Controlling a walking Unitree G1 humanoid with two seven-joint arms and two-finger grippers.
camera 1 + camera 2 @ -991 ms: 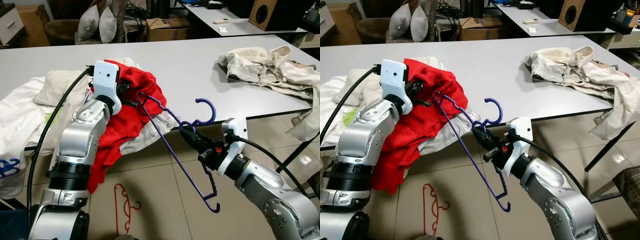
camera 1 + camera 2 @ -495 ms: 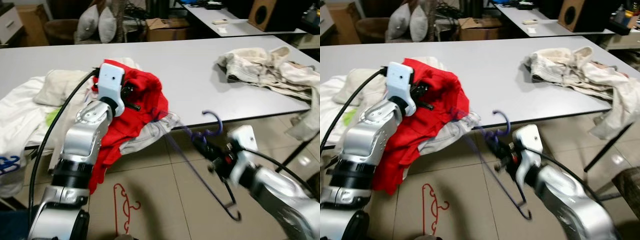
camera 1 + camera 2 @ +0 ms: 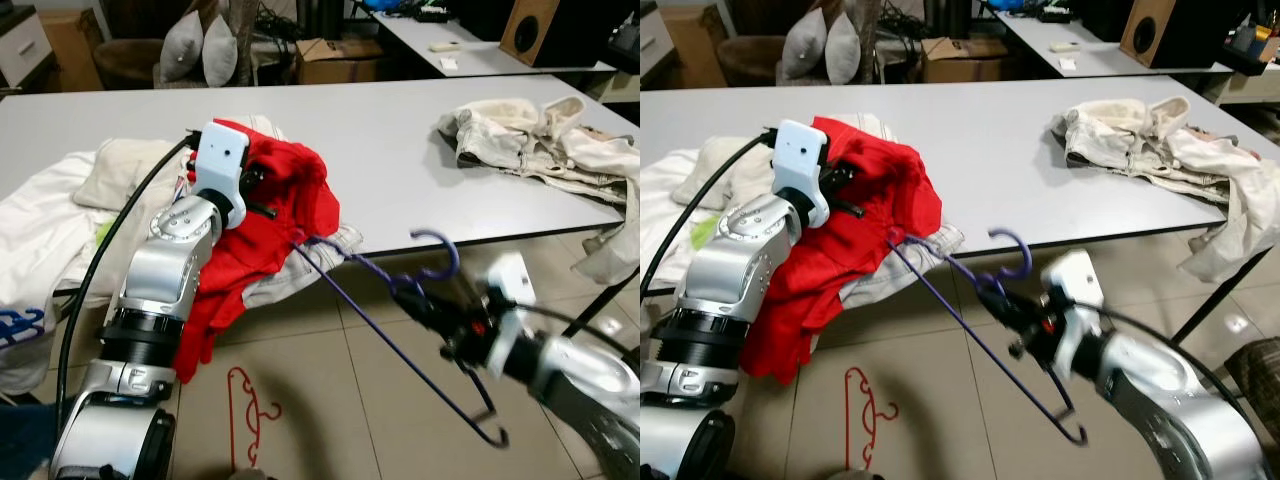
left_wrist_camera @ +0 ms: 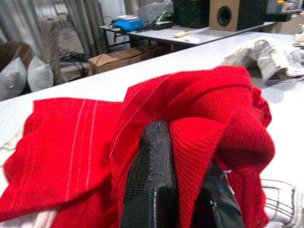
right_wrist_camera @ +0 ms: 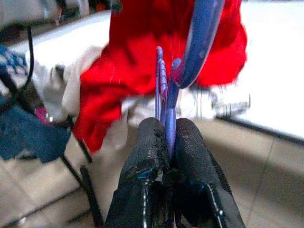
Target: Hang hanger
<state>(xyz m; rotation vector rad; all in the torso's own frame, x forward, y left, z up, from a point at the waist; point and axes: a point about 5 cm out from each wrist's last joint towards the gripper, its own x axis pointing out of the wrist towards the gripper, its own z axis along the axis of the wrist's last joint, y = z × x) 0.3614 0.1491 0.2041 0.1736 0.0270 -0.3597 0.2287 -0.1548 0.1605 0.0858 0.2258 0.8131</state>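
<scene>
Sweater (image 3: 285, 195) on table (image 3: 390, 130) edge, hanger (image 3: 400, 330) apparently just before it.

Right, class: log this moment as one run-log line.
left end effector: shut on red sweater | right end effector: shut on purple hanger | hanger tip at sweater hem | not yet hung

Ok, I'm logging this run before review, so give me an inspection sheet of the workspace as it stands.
Surface: grey table, tiled floor below.
Job's things: purple hanger, one end against the red garment.
Clutter: white clothes, beige garment, red hanger on the floor.
Grippers: left pincer shut on red garment; right pincer shut on purple hanger.
Cables: black cable along left arm.
Surroundings: cushions, cardboard box, speaker.
</scene>
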